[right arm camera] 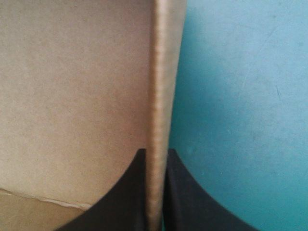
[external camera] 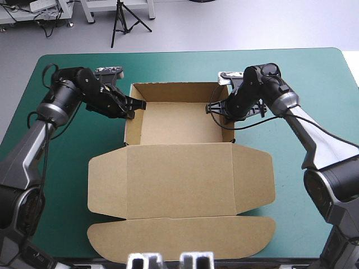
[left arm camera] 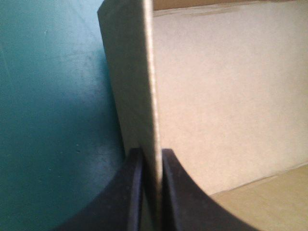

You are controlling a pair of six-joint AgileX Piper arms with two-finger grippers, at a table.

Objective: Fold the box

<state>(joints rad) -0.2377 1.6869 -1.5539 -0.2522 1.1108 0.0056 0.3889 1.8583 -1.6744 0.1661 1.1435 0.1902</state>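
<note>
The brown box (external camera: 179,168) lies mid-table as an open tray at the far side, its lid and flaps flat toward the near edge. My left gripper (external camera: 133,106) is shut on the box's left wall; in the left wrist view that wall (left arm camera: 132,82) stands edge-on between the black fingers (left arm camera: 180,192). My right gripper (external camera: 216,107) is shut on the right wall, and the right wrist view shows this wall's edge (right arm camera: 161,96) pinched between its fingers (right arm camera: 125,197). Both walls stand upright, with the tray's inside (left arm camera: 221,96) showing beside them.
Bare teal-green cover (external camera: 56,168) surrounds the box on the left, right and far sides. The flat lid's front flap (external camera: 179,238) reaches close to the table's near edge.
</note>
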